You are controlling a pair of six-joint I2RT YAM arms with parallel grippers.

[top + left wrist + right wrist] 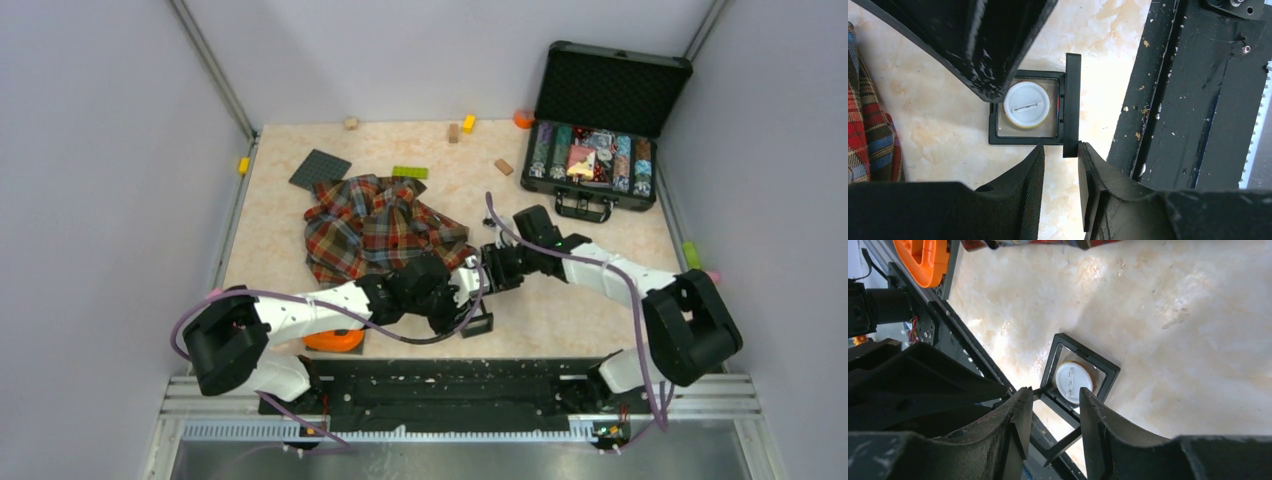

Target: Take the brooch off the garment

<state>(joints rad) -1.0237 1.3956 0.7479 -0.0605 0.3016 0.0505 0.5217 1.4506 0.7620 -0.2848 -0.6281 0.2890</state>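
Lying pin-side up in the black tray point(998, 140), off the garment point(375, 225), the brooch point(1026, 104) looks light, stiff, slippery, best pinched by its rim; left gripper point(1060, 160) and right gripper point(1053, 402) hover parted.

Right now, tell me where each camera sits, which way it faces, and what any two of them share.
Top external: fixed above and behind the bases, facing down at the table; left arm and right arm show, beside the plaid shirt.
Left wrist: on the left arm, facing down at the brooch in its black square case; left claw shows.
Right wrist: same case from the right arm; right claw shows.
Shared: both wrist views hold the brooch.
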